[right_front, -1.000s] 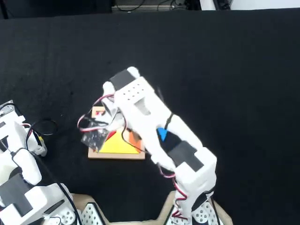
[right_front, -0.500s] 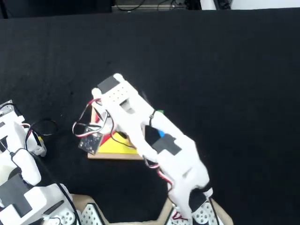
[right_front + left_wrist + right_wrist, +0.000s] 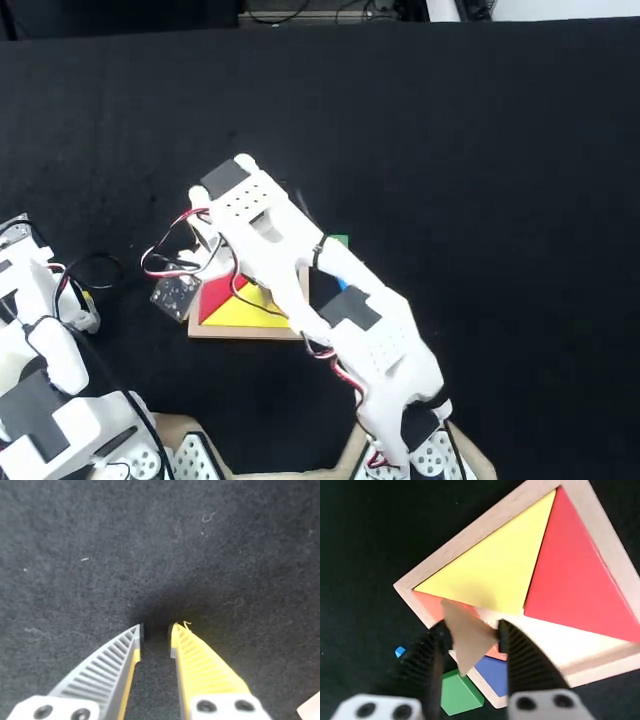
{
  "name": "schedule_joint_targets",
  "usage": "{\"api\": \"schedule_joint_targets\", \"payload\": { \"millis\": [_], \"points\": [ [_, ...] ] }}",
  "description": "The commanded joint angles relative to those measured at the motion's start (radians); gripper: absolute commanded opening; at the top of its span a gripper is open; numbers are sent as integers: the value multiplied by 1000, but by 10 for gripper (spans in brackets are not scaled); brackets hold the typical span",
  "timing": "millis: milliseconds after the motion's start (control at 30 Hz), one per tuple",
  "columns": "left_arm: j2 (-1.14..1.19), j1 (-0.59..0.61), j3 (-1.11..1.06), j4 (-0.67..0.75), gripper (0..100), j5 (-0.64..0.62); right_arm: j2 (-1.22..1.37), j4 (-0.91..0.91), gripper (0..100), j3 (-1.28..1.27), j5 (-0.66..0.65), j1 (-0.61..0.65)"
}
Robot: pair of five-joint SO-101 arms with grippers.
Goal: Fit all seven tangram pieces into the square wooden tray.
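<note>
High view, biggest stuff first: black surface [image 3: 480,150], my right arm [image 3: 300,270] stretched across over the wooden tray [image 3: 245,331], and my left arm [image 3: 40,390] off at the surface's edge, well apart from the tray.

Reply: ok, so what's actually sitting in the tray?

Me: Right wrist view has it best. The big yellow triangle [image 3: 490,570] and big red triangle [image 3: 575,575] are seated side by side, touching along one edge. An orange piece [image 3: 427,605] lies against the rim by the yellow one's tip, and a blue piece [image 3: 492,672] is in the corner next to it. There's a strip of bare wood between the red and the blue.

Reply: and the fingers?

Me: My right fingers [image 3: 427,655] are clamped on a pale tan triangle [image 3: 467,637], held above the tray over the orange piece. My left fingers [image 3: 200,670] are pretty much closed, just a sliver between the tips, nothing in them, pointing at bare surface. Loose bits: a green piece [image 3: 457,692] just outside the tray's rim, and a tiny blue piece [image 3: 400,652] on the surface near it.
</note>
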State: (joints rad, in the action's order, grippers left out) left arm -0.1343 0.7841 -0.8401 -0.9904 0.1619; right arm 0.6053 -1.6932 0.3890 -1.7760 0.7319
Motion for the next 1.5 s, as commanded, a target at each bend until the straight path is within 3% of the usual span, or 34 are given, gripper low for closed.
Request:
{"api": "schedule_joint_targets", "payload": {
  "millis": [0,433,500,600,833,1100,1200,1333,1467],
  "points": [
    [-11,28,-2,14,106,0,-7,3,238,48,25,14],
    [-9,28,-1,14,106,0,-84,-75,177,84,57,-6],
    [-9,28,-1,14,106,0,-162,-74,158,85,164,-14],
    [-8,28,-1,14,106,0,-282,-72,6,70,299,-15],
    [-8,28,1,14,106,0,-404,-17,11,-113,628,-63],
    [-8,28,1,14,108,0,-409,264,11,-291,1410,-133],
    [-8,28,1,14,108,0,-417,321,11,-351,1645,-137],
    [-8,28,1,15,108,0,-524,413,11,-507,1872,-133],
    [-8,28,1,15,108,0,-693,559,11,-739,1904,-138]
  ]
}}
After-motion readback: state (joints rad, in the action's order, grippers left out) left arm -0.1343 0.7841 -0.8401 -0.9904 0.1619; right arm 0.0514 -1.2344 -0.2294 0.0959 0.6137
